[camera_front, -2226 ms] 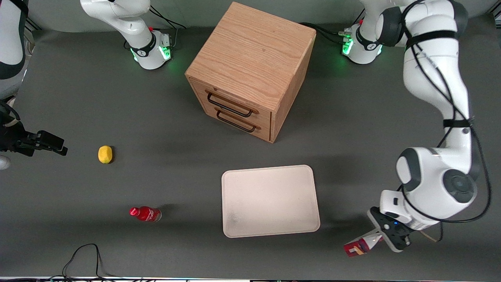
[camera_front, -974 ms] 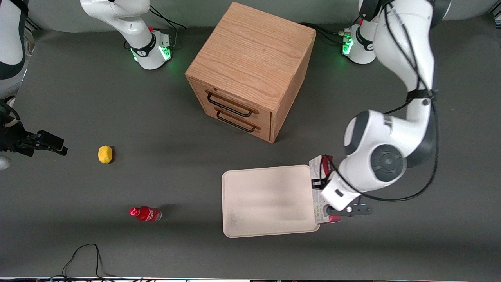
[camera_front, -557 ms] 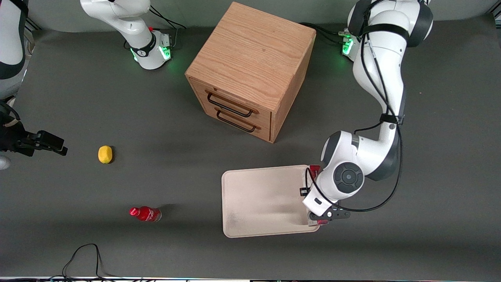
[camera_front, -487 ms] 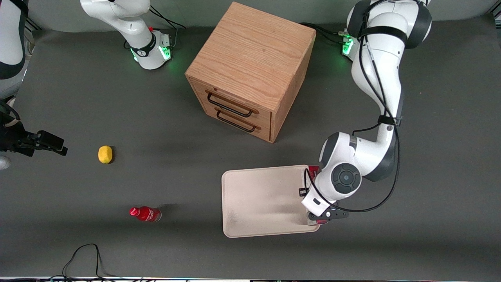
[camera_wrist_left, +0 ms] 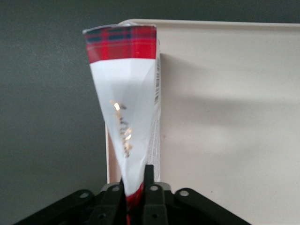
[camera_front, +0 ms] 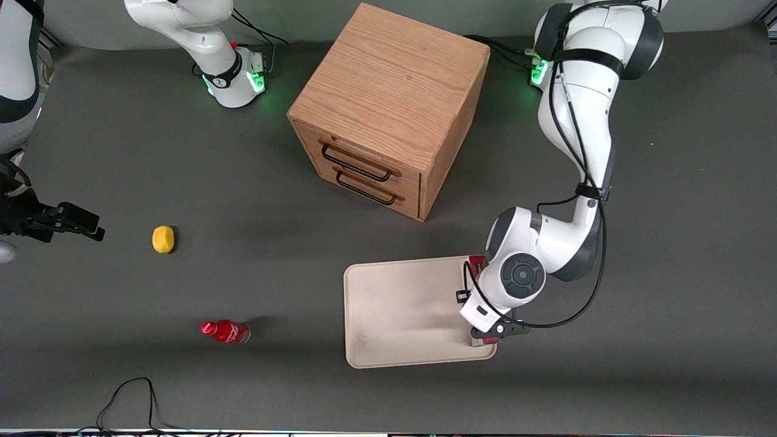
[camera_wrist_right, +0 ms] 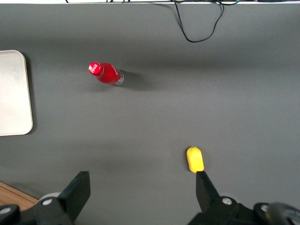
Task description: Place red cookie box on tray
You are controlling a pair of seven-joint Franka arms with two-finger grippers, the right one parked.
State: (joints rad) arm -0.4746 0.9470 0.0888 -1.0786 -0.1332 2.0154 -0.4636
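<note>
My left gripper (camera_wrist_left: 136,180) is shut around the middle of the red cookie box (camera_wrist_left: 126,93). The box has a whitish broad face and a red tartan end pointing away from the gripper. It stands on its narrow side over the rim of the cream-white tray (camera_wrist_left: 225,117) at the tray's end toward the working arm. I cannot tell whether it touches the tray. In the front view the arm's wrist (camera_front: 513,276) hides the gripper and most of the box. Only small red bits of the box (camera_front: 477,263) show at the edge of the tray (camera_front: 400,309).
A wooden drawer cabinet (camera_front: 388,109) stands farther from the front camera than the tray. A small red bottle (camera_front: 226,331) and a yellow fruit (camera_front: 162,238) lie toward the parked arm's end. A black cable (camera_front: 130,394) lies at the table's front edge.
My left gripper has carried the box from the table at the working arm's end to the tray's edge. In the last half second it shifted slightly farther over the tray.
</note>
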